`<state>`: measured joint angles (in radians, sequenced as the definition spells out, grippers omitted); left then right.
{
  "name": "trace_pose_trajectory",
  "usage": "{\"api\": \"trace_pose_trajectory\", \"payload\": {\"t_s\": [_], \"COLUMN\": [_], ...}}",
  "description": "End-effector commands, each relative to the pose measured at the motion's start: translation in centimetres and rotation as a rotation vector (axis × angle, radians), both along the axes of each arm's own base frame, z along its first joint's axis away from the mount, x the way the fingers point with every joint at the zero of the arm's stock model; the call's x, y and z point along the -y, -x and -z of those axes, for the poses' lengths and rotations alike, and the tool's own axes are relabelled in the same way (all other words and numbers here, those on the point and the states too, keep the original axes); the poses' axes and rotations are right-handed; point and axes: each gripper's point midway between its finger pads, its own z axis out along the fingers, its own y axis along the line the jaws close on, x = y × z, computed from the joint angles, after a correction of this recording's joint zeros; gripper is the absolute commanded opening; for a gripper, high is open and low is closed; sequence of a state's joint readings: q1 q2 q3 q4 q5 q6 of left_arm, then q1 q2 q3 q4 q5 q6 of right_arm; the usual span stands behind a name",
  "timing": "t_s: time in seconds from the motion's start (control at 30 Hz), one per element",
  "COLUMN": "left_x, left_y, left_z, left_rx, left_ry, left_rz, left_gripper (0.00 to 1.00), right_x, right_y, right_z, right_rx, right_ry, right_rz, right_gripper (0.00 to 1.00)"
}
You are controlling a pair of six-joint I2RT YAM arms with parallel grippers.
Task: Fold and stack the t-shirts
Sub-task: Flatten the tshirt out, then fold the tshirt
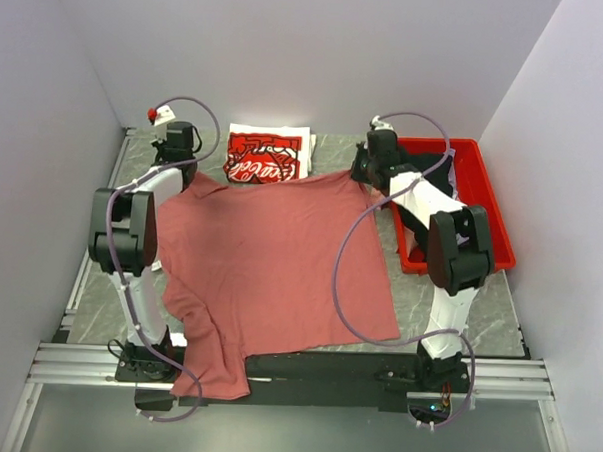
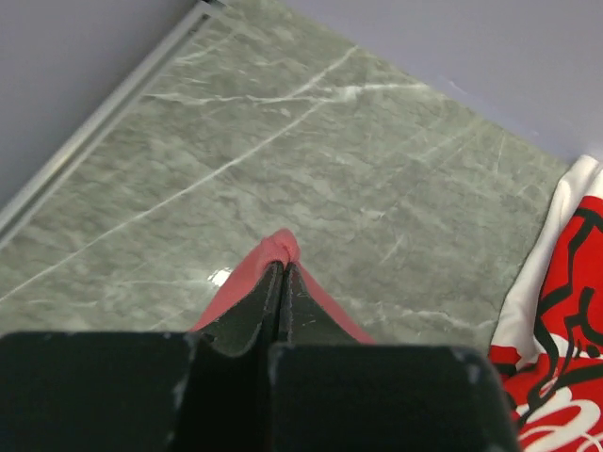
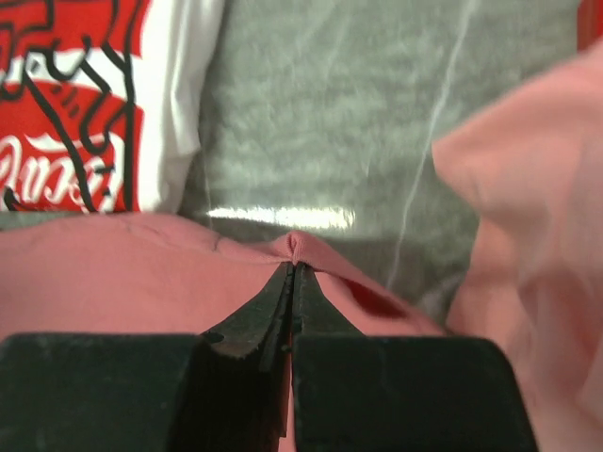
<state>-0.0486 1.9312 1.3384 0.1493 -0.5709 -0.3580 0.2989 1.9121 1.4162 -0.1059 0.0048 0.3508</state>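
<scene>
Dusty-rose t-shirt [image 1: 280, 255] lies spread across the tabletop [image 1: 503, 315], its near hem spilling over the front rail [image 1: 305, 371] and one near corner rumpled. Left fingers [image 2: 259, 311] and right fingers [image 3: 273, 315] are each pressed together on a small pinch of its far edge, one at each far corner. To smooth it well, I judge both arms should pull evenly, keeping that edge taut and straight, and stop short of the folded red-and-white t-shirt [image 1: 267, 156] just beyond. Red bin [image 1: 488, 189] at the right holds dark cloth, mostly hidden by the arm.
</scene>
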Motion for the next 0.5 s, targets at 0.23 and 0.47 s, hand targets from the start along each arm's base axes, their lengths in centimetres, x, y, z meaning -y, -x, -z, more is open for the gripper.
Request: {"api": "trace_pose_trajectory", "payload": {"t_s": [0.23, 0.47], "left_x": [0.0, -0.3], "left_y": [-3.7, -1.3], "left_z": [-5.0, -4.7], "left_rx": [0.172, 0.138], "left_ry": [0.065, 0.111], "left_rz": [0.029, -0.015], "left_gripper": [0.01, 0.01], "right_x": [-0.5, -0.5], "right_y": [-4.9, -3.9], "right_z": [-6.7, -5.9], "right_rx": [0.148, 0.109], "right_ry": [-0.075, -0.055], "right_rz": [-0.044, -0.082], "right_gripper": [0.0, 0.0]}}
